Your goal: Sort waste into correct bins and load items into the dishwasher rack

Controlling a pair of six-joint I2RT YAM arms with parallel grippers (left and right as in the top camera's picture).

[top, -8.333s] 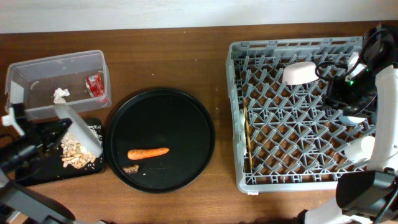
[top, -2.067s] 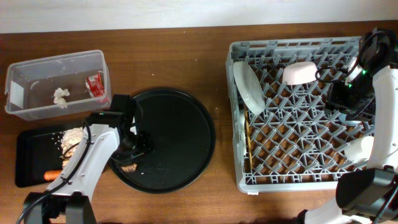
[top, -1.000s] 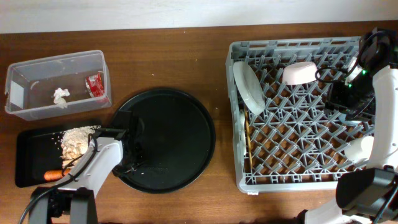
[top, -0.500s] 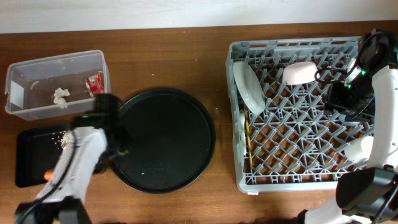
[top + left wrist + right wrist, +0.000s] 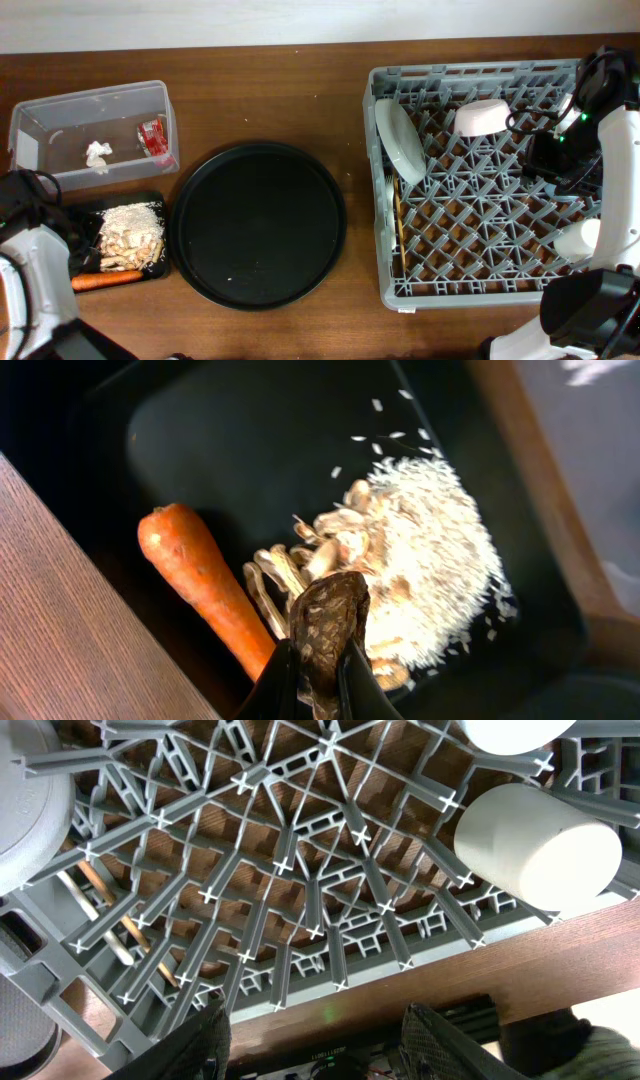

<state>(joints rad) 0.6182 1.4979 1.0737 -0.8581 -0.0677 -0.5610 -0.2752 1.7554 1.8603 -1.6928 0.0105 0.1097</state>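
My left gripper (image 5: 318, 660) is shut on the small brown bit (image 5: 327, 622) and holds it just above the shallow black tray (image 5: 230, 450). The orange carrot (image 5: 205, 590) and the beige food scraps (image 5: 410, 575) lie in that tray. In the overhead view my left arm (image 5: 30, 250) is at the tray's left end, beside the carrot (image 5: 105, 280) and scraps (image 5: 130, 232). The clear tub (image 5: 95, 92) holds the white tissue (image 5: 97, 153) and red wrapper (image 5: 152, 137). My right gripper (image 5: 320, 1040) is open and empty over the dishwasher rack (image 5: 480, 290).
The big round black tray (image 5: 258, 225) lies between the bins and the rack. The rack holds the grey plate (image 5: 400, 140) on edge, the bowl (image 5: 482, 117), the cream cup (image 5: 578, 240), and the chopsticks (image 5: 399, 225). The cup also shows in the right wrist view (image 5: 535, 845).
My left arm has swung left from the round tray to over the flat black tray, carrying the brown bit. The right arm has not moved.
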